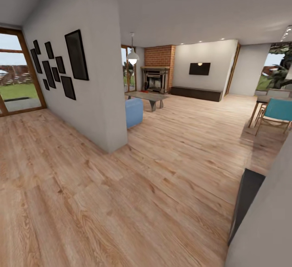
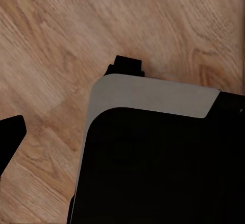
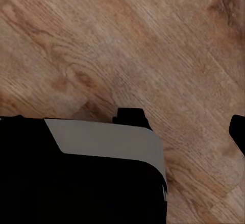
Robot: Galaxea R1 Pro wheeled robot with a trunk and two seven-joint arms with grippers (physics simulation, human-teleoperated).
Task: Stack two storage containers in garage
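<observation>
The two storage containers are out of view, and so is the garage. The living room lies ahead across a light wood plank floor, with its brick fireplace, a blue sofa end and a long dark low cabinet. In the left wrist view one black fingertip of my left gripper shows at the picture's edge over the planks. In the right wrist view one fingertip sits at the opposite edge. Each finger stands far off centre, so both grippers look open and hold nothing.
A white partition wall with black picture frames juts out at left-centre. A dark panel and a grey wall stand close at the right. A teal chair and a table are at the far right. My own base sits below both wrists.
</observation>
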